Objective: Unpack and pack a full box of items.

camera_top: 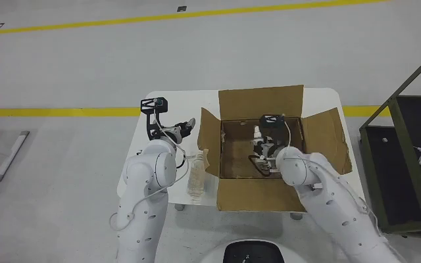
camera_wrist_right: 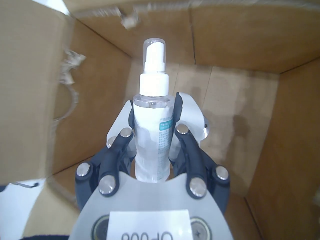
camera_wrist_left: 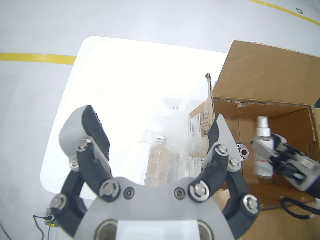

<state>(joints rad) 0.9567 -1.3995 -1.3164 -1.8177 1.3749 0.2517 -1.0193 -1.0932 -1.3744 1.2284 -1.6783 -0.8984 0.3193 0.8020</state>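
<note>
The cardboard box (camera_top: 260,104) sits open on the right half of the white worktop (camera_top: 177,105), around the middle of the top view, with all four flaps folded out. The right gripper (camera_wrist_right: 153,108) is down inside it, fingers clamped on a clear spray bottle (camera_wrist_right: 152,86) that has a white pump head and a see-through cap. They've got it by the body just below the shoulder, one finger on each side of the label. The bottle looks roughly level, pump end towards the far side of the box, about mid-opening in the top view. Can't tell if its base touches the box floor.

The left gripper (camera_wrist_left: 155,116) hangs over the worktop just left of the box, fingers spread wide apart. Below it a clear plastic bottle (camera_wrist_left: 157,161) lies on its side on the worktop, right beside the box's left flap, with its cap towards the upper part of the top view.

There are yellow lines (camera_top: 197,13) on the floor, and a dark green cart (camera_top: 388,171) stands at the right edge of the frame.
</note>
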